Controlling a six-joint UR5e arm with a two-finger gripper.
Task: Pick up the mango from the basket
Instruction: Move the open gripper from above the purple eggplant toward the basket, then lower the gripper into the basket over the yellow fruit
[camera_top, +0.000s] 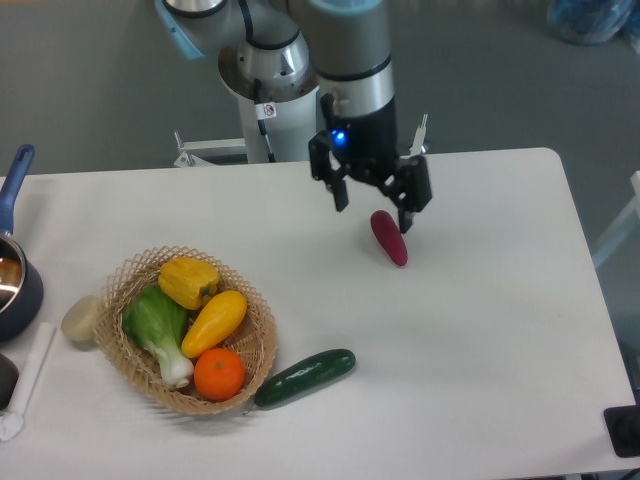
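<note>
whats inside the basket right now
The basket holds a yellow bell pepper, the mango, an orange and a leafy green vegetable. They cover most of its floor, so anything beneath them is hidden.

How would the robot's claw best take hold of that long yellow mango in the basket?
Probably from straight above, closing across the narrow middle of the mango. It lies on a slant in the basket, top side bare, with the yellow pepper, the greens and the orange crowding it. The open gripper would turn so its fingers straddle the width.
</note>
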